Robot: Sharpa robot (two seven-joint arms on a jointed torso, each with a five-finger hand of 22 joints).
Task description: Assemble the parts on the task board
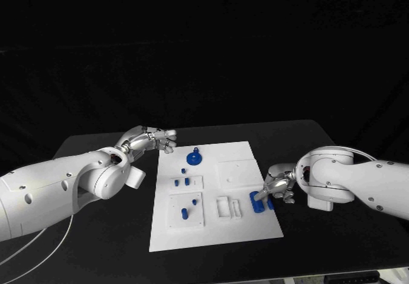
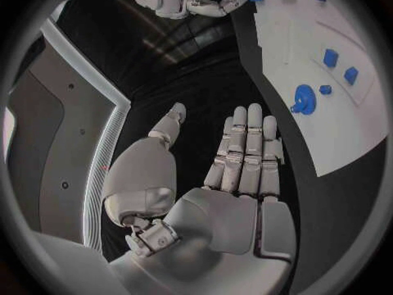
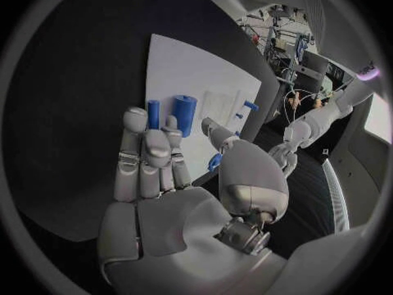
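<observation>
The white task board (image 1: 247, 228) lies in the middle of the black counter (image 1: 341, 236). The left robot hand (image 1: 152, 141) is over the counter just beside the board's far left corner — its fingers are straight and apart, and it holds nothing. Near that corner a round blue part with a knob (image 1: 194, 158) sits on the board. Small blue pegs (image 1: 181, 177) stand along the board's left side, and more of them stand in a raised white block (image 1: 187, 212) closer to the near edge.

The right robot hand (image 1: 279, 188) is at the board's right edge. Its fingers are above a blue cylinder (image 1: 256, 201) that stands there, with a thinner blue peg (image 3: 153, 113) just beside it. The hand does not grip the cylinder.
</observation>
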